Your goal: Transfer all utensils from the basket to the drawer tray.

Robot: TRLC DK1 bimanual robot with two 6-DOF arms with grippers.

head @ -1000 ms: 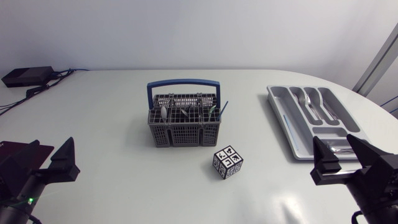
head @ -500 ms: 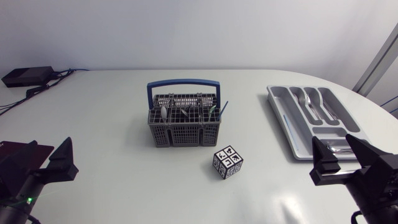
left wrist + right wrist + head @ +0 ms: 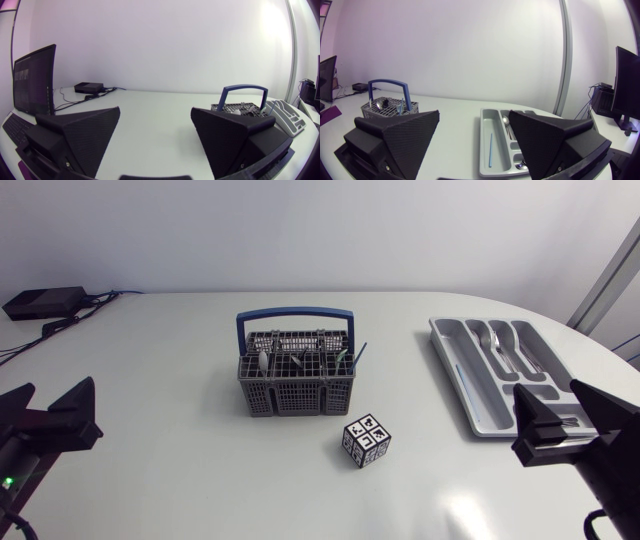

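Note:
The grey utensil basket [image 3: 295, 380] with a blue handle stands mid-table, holding a spoon [image 3: 264, 361] and several other utensils. It also shows as the basket [image 3: 241, 103] [image 3: 389, 103] in both wrist views. The grey drawer tray [image 3: 470, 395] lies at the right, with several spoons and forks [image 3: 507, 350] in its slots. In the right wrist view the tray [image 3: 486, 131] lies just ahead of the fingers, a thin blue stick [image 3: 490, 147] in one slot. My left gripper [image 3: 45, 412] [image 3: 155, 135] is open and empty at the near left. Close before the tray, my right gripper [image 3: 575, 418] [image 3: 472, 137] is open and empty too.
A black-and-white marker cube [image 3: 366, 440] sits just in front of the basket, to its right. A black box [image 3: 45, 302] with cables lies at the far left corner. Bare tabletop separates both grippers from the basket.
Both arms have risen a little, with hardly any sideways movement. Basket, tray and cube have not moved.

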